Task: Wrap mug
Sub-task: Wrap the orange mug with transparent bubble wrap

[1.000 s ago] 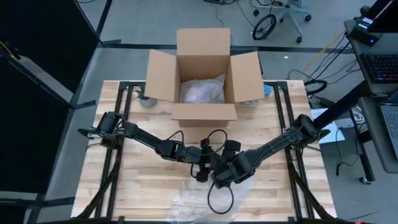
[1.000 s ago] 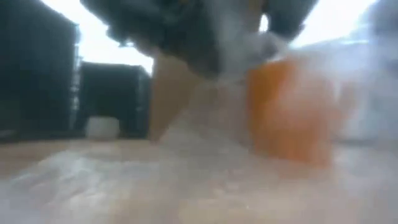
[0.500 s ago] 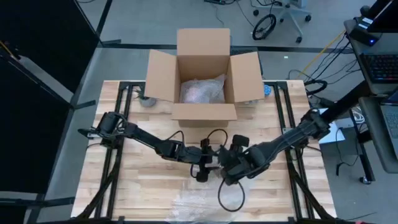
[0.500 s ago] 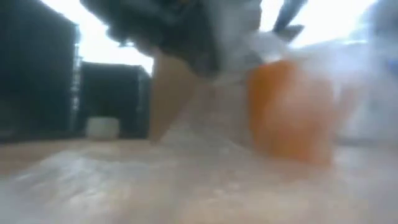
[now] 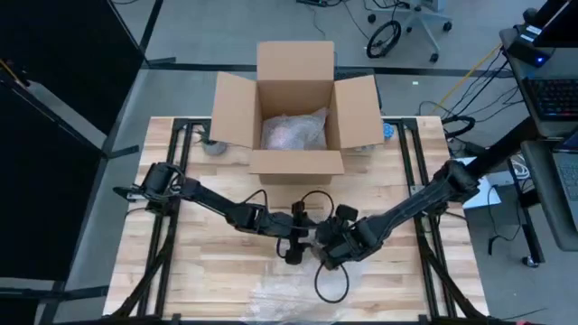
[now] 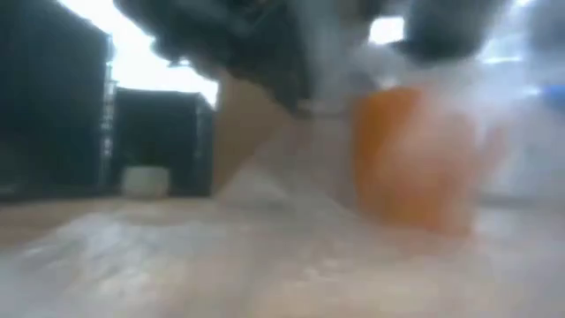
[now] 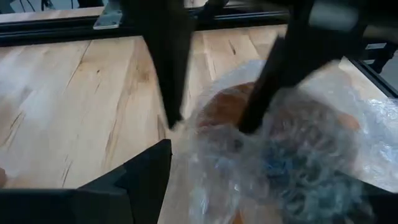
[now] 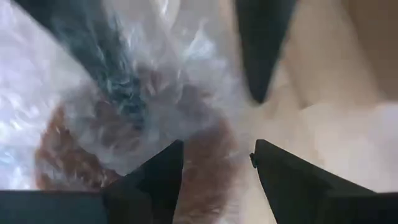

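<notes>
Low view blurred, perhaps backlit glare

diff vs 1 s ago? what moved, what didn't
The right gripper swung out to the right over the bubble wrap, then came partway back toward the left gripper. The two remain close together over the orange mug, which sits partly covered by wrap. No clear grab or release is visible. The left arm, mug and open cardboard box stayed put.
</notes>
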Controlling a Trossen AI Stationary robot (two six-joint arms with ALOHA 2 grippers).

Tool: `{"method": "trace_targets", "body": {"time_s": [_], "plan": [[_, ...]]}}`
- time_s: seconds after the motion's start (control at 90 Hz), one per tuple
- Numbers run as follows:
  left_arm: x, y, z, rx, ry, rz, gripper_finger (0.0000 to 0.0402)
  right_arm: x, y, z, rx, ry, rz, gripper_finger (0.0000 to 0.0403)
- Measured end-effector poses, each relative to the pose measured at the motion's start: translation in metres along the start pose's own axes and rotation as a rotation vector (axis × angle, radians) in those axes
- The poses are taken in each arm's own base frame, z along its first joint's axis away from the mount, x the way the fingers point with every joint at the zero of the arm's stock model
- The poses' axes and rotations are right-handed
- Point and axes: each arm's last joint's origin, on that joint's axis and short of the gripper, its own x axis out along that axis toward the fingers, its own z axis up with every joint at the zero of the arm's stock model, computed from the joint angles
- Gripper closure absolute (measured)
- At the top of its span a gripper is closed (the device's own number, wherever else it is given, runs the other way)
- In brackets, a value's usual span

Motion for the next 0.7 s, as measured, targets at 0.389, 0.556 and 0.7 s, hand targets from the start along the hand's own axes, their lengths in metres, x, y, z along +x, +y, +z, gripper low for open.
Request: {"method": "trace_targets", "body": {"time_s": [0.389, 0.556, 0.7], "plan": [[0.000, 0.000, 0.001, -0.002, -0.011, 0.000, 0.0164, 0.040, -0.028, 0.000, 0.246, 0.115, 0.115, 0.0218], [0.000, 0.000, 0.001, -0.002, -0.011, -0.002, 0.0164, 0.050, -0.041, 0.008, 0.279, 0.171, 0.127, 0.0237], [0.000, -0.001, 0.001, -0.001, -0.009, -0.007, 0.0164, 0.052, -0.041, 0.010, 0.284, 0.174, 0.146, 0.0307]]}}
